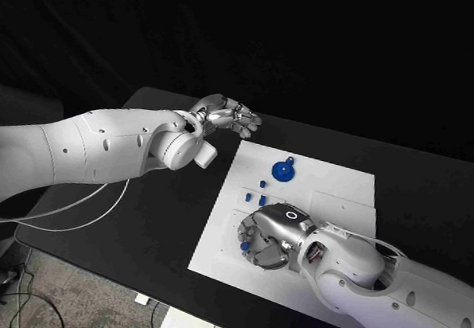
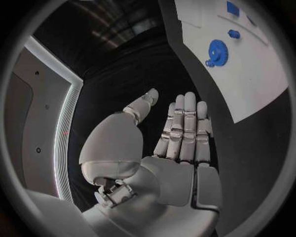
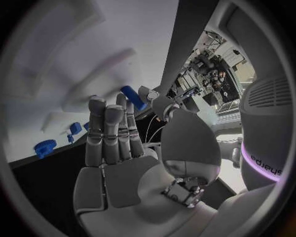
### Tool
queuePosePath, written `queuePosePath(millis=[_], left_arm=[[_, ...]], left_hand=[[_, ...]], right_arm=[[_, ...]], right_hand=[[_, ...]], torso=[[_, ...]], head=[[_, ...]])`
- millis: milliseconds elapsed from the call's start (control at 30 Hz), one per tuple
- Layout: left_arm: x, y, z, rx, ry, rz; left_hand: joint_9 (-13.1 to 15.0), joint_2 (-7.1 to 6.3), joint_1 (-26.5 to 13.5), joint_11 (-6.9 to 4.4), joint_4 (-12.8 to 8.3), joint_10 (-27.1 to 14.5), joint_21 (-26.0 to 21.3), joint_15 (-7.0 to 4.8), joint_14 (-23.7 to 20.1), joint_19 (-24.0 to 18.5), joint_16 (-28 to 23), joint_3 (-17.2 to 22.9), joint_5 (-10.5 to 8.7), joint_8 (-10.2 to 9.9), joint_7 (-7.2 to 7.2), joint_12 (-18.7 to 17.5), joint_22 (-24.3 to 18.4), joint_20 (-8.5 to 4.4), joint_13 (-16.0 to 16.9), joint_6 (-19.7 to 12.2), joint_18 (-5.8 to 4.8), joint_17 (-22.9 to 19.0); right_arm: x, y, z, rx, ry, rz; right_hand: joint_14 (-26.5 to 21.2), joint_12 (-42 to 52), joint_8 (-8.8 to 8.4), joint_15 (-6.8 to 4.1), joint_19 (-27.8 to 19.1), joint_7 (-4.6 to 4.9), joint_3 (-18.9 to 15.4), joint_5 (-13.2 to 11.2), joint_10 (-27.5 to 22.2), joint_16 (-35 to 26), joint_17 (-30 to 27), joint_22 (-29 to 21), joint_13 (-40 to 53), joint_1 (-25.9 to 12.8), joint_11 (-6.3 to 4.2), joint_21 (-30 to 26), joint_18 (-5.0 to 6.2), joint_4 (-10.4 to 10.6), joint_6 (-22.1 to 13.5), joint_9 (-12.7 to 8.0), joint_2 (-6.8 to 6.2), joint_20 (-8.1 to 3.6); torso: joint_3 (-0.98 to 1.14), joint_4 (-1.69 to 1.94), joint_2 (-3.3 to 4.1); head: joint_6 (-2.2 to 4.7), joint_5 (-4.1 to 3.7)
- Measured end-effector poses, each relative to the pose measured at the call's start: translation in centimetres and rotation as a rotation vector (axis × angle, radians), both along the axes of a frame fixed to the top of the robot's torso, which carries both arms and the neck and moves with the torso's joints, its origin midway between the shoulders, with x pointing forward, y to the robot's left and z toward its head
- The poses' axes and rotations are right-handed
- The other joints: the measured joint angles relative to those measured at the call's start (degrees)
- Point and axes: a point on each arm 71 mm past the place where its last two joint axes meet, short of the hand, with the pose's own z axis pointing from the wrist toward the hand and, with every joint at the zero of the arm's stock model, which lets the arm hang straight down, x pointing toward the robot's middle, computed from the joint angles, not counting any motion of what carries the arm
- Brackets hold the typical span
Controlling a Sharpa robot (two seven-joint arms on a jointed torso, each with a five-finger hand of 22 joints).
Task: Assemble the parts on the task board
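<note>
**Right robot hand on a blue part at the board's near end, left idle**

Your right robot hand (image 1: 272, 234) is held well above the near end of the white board (image 1: 339, 184). In its wrist view the fingers (image 3: 111, 131) stand nearly straight and close together, and a blue part (image 3: 133, 97) shows at their tips beside the thumb; it looks pinched there, though you cannot see the contact plainly.

Your left robot hand (image 1: 225, 116) hangs above the dark tabletop (image 1: 442, 187), just off the board's far left corner. Its fingers (image 2: 185, 128) are extended side by side with the thumb apart, and it holds nothing.

On the board, a blue gear (image 1: 283, 170) lies near the far end. A few small blue pieces (image 1: 260, 185) sit between the gear and your right robot hand.
</note>
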Motion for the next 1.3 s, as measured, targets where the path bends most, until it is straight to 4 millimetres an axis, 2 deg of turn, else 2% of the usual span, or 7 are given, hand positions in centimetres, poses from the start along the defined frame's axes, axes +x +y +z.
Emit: queuePosePath(millis=[300, 533, 867, 967, 1133, 1233, 1300], left_arm=[[0.0, 0.0, 0.0, 0.001, 0.005, -0.002], [0.0, 0.0, 0.0, 0.001, 0.006, -0.003], [0.1, 0.1, -0.1, 0.001, 0.007, -0.003], [0.1, 0.2, -0.1, 0.002, 0.007, -0.001], [0.1, 0.2, -0.1, 0.002, 0.007, 0.0], [0.1, 0.1, -0.1, 0.001, 0.006, -0.003], [0.1, 0.0, -0.1, 0.001, 0.006, -0.004]], left_hand=[[0.0, 0.0, 0.0, 0.0, 0.0, 0.0, 0.0, 0.0, 0.0, 0.0, 0.0, 0.0, 0.0, 0.0, 0.0, 0.0, 0.0, 0.0, 0.0, 0.0, 0.0, 0.1], [0.0, 0.0, 0.0, 0.0, 0.0, 0.0, 0.0, 0.0, 0.0, 0.0, 0.0, 0.0, 0.0, 0.0, 0.0, 0.0, 0.1, 0.0, 0.0, 0.0, 0.0, 0.1], [0.0, -0.31, -0.3, 0.0, 0.1, 0.0, -0.2, 0.0, 0.0, 0.0, -0.2, -0.1, 0.0, 0.0, 0.0, 0.0, 0.1, 0.0, 0.0, 0.0, 0.0, 0.2], [0.0, -0.31, -0.3, 0.0, 0.1, 0.0, -0.2, 0.0, 0.0, 0.0, -0.2, -0.1, 0.0, 0.0, 0.0, 0.0, 0.1, 0.0, 0.0, 0.0, 0.0, 0.2], [0.0, -0.31, -0.3, 0.0, 0.1, 0.0, -0.2, 0.0, 0.0, 0.0, -0.2, -0.1, 0.0, 0.0, 0.0, 0.0, 0.1, 0.0, 0.0, 0.0, 0.0, 0.2], [0.0, -0.31, -0.3, -0.01, 0.1, 0.0, -0.2, 0.0, 0.0, 0.0, -0.2, -0.1, 0.0, 0.0, 0.0, 0.0, 0.1, 0.0, 0.0, 0.0, 0.0, 0.2], [0.0, -0.31, -0.3, 0.0, 0.1, 0.0, -0.2, 0.0, 0.0, 0.0, -0.2, -0.1, 0.0, 0.0, 0.0, 0.0, 0.1, 0.0, 0.0, 0.0, 0.0, 0.2]], right_arm=[[0.1, -0.2, 0.3, 0.043, -0.008, -0.018], [0.2, -0.4, 0.4, 0.07, -0.013, -0.026], [0.3, -2.5, 0.9, 0.092, 0.036, -0.048], [0.6, -3.1, 1.9, 0.119, 0.05, -0.054], [1.2, -4.3, 3.8, 0.178, 0.087, -0.066], [1.9, -5.5, 5.1, 0.214, 0.102, -0.091], [2.6, -6.9, 6.1, 0.239, 0.11, -0.121]], right_hand=[[-0.2, -1.3, -0.97, 0.7, -0.1, 1.19, -0.4, -1.5, -2.1, 0.0, 0.0, 0.0, -0.9, 1.3, 1.09, 0.0, -0.44, 0.2, -2.2, -0.4, -1.27, 0.12], [-0.5, -1.5, -1.23, 1.01, -0.2, 1.3, -0.5, -2.8, -2.3, 0.0, 0.1, 0.0, -1.2, 2.3, 1.3, 0.0, -0.45, 0.2, -2.3, -0.6, -2.25, 0.17], [-2.4, -2.0, -2.25, 2.2, -2.1, 2.16, -4.6, -1.0, -4.6, 0.2, 0.4, 0.0, -2.1, 1.2, 2.1, -0.2, -0.55, -1.3, -4.6, -1.2, -2.63, 0.64], [-3.2, -2.0, -2.39, 2.36, -2.7, 2.44, -6.8, -0.8, -5.4, 0.2, 0.5, 0.0, -2.3, 0.2, 2.34, -0.2, -0.58, -1.7, -5.3, -1.3, -2.21, 0.72], [-3.5, -1.9, -2.27, 2.17, -3.0, 2.6, -8.9, -2.6, -5.4, 1.0, 0.7, 0.0, -2.3, -1.3, 2.3, -0.2, -0.67, -1.2, -5.7, -1.3, -1.09, 0.93], [-3.5, -0.3, -1.71, 1.98, -3.0, 2.36, -9.6, -3.0, -3.3, 1.2, 0.7, 0.0, -1.8, -2.3, 1.18, 0.2, -0.78, -0.8, -5.3, -1.1, -0.13, 0.94], [-3.3, 1.6, -1.35, 1.22, -3.1, 1.96, -9.6, -3.9, -1.5, 1.2, 0.7, 0.0, -0.2, -2.0, 0.16, 0.3, -0.83, -0.8, -4.4, -1.0, 0.59, 0.83]], torso=[[0.01, 0.0, 0.0], [0.03, 0.01, 0.0], [0.06, 0.03, 0.0], [0.07, 0.0, -0.02], [0.09, -0.08, -0.03], [0.1, -0.11, -0.04], [0.1, -0.11, -0.06]], head=[[0.11, -0.29], [0.23, -0.54], [0.62, -0.93], [0.79, -1.23], [1.29, -2.1], [1.59, -2.89], [1.68, -3.32]])
